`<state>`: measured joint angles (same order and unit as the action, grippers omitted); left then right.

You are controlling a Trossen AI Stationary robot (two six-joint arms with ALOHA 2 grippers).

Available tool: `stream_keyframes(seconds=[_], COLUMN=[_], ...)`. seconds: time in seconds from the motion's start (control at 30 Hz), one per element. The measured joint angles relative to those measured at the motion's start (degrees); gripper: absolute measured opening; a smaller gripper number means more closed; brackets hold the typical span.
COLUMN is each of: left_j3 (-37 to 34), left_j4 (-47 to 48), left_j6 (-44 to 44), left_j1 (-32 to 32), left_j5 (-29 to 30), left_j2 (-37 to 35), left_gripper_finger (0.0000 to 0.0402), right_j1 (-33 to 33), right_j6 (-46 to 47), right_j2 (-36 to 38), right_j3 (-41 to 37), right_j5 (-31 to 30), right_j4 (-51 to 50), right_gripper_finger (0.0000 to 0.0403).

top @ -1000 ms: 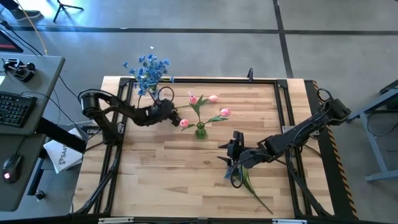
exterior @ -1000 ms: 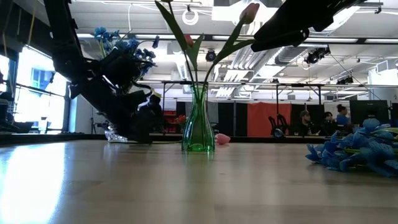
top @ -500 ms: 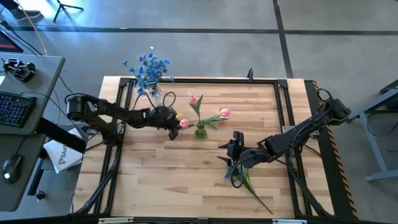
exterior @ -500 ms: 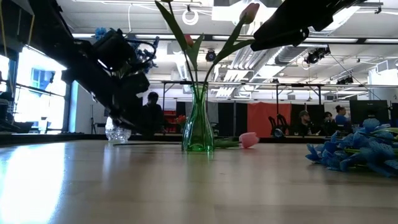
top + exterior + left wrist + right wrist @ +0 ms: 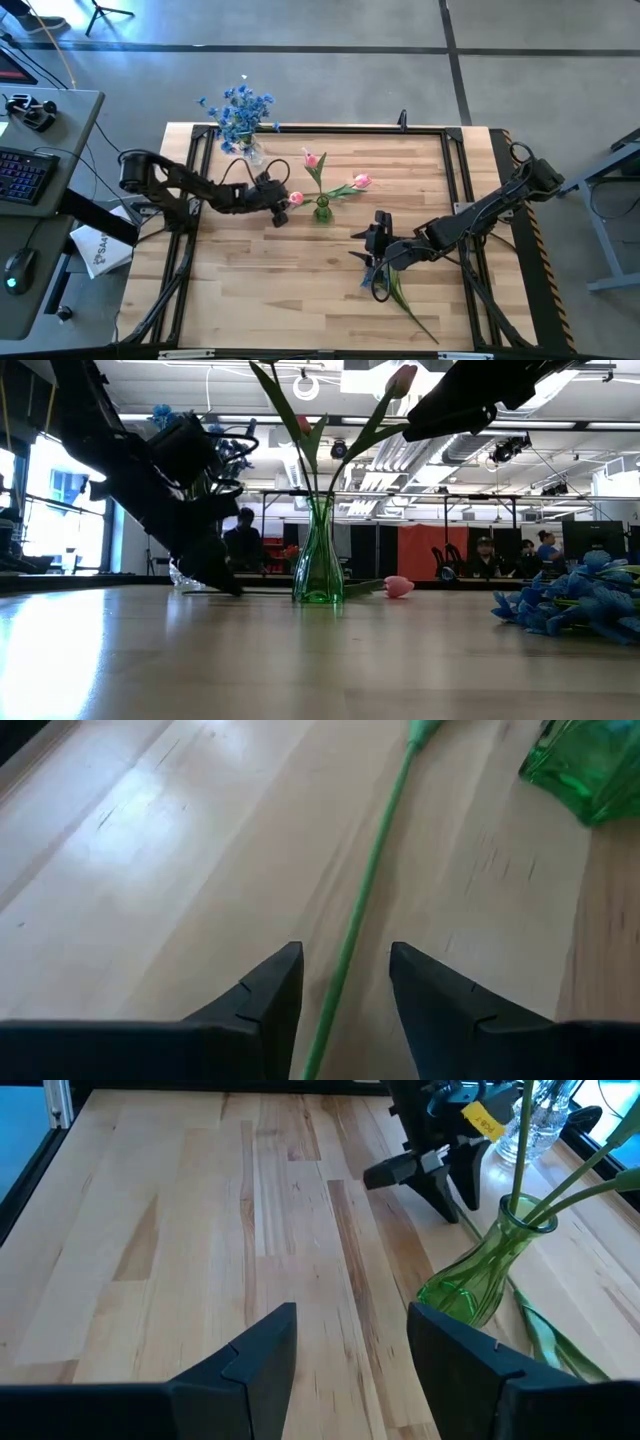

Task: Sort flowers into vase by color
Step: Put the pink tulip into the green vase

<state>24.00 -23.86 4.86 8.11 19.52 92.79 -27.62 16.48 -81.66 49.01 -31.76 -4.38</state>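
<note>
Left gripper reaching low over table, fingers spread either side of pink tulip stem lying flat, just left of green vase. Blue flowers standing in clear vase far left. Right gripper hovering right of centre, fingers spread, holding nothing.

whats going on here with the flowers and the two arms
The left gripper is down on the table beside the green vase, open jaws straddling the stem of a loose pink tulip. The vase already holds pink tulips; the blue flowers stand in a clear vase at the far left corner. The right gripper waits open near a blue spray.
</note>
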Motion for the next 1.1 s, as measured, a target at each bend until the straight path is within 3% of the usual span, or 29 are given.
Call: stream_keyframes(seconds=[0.17, 0.37, 0.53, 0.77, 0.97, 1.1], left_j3=[0.22, 0.25, 0.15, 0.5, 1.47, 2.34], left_j4=[-0.93, 0.67, -0.19, -3.95, -6.48, -9.02], left_j6=[4.13, 8.97, 12.5, 11.37, 2.44, -6.13], left_j1=[0.67, 0.95, 0.12, -6.73, -15.08, -21.27], left_j5=[-1.11, -2.71, -0.02, 12.08, 24.76, 28.28], left_j2=[2.87, 2.62, 1.95, -6.88, -18.65, -24.66], left_gripper_finger=[0.0119, 0.0013, 0.0004, 0.0001, 0.0001, 0.0], right_j1=[0.0, -0.01, 0.0, 0.61, 0.71, 0.71], right_j6=[-0.01, -0.47, -1.12, -1.97, -2.12, -2.74], right_j2=[-0.01, -0.01, -0.01, -0.01, -0.01, -0.01], right_j3=[0.0, 0.0, 0.0, 0.0, 0.0, 0.0], right_j5=[-0.01, -0.01, -0.01, -1.37, -2.32, -2.59], right_j4=[0.19, 0.81, 0.85, 2.07, 2.56, 3.39], right_gripper_finger=[0.0188, 0.0188, 0.0188, 0.0188, 0.0188, 0.0188])
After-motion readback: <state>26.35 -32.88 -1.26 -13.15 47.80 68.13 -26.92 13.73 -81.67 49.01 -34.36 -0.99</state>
